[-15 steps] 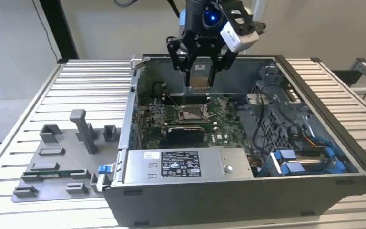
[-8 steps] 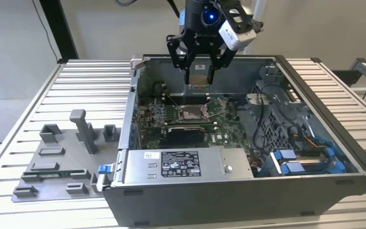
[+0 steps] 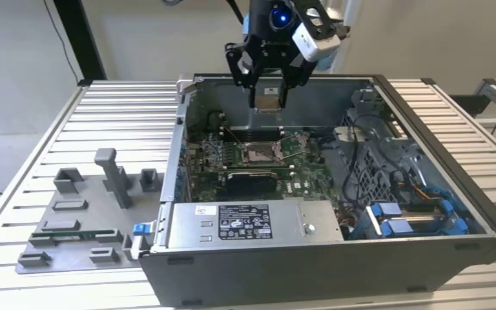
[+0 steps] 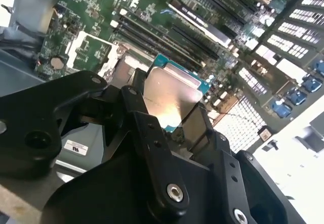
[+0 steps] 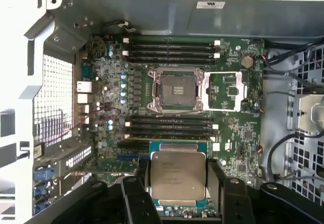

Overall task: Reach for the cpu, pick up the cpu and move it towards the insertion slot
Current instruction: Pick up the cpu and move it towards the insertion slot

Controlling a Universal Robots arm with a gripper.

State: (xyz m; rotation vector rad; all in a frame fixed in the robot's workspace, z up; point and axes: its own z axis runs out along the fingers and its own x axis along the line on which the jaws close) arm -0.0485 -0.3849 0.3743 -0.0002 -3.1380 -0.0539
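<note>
**Desk:** What does the exterior view give us?

**Photographer:** The gripper point(image 3: 266, 82) hangs above the rear of an open computer case point(image 3: 454, 194) standing on a slatted surface point(image 3: 101, 129). Its fingers are clamped on the cpu point(image 3: 267, 98), held flat over the motherboard point(image 3: 304, 171). The insertion slot point(image 3: 262, 151) lies below, well apart from the chip. A grey fixture plate point(image 3: 75, 219) sits beside the case toward the exterior view's left.

**Desk:** And the second wrist view?

**Photographer:** The cpu point(image 4: 169, 95) sits between the black fingers point(image 4: 152, 148), its silvery face catching glare, a teal edge behind it.

**Desk:** The first wrist view?

**Photographer:** The cpu point(image 5: 178, 175) is pinched by two opposite edges. The insertion slot point(image 5: 176, 90) stands open with its metal frame and pale contact field, between rows of memory slots point(image 5: 169, 52).

**Desk:** How will it handle?

**Photographer:** Judging by looks: light, stiff, thin, with a slick metal face. An edge grip suits it, and the underside contacts are probably delicate.
</note>
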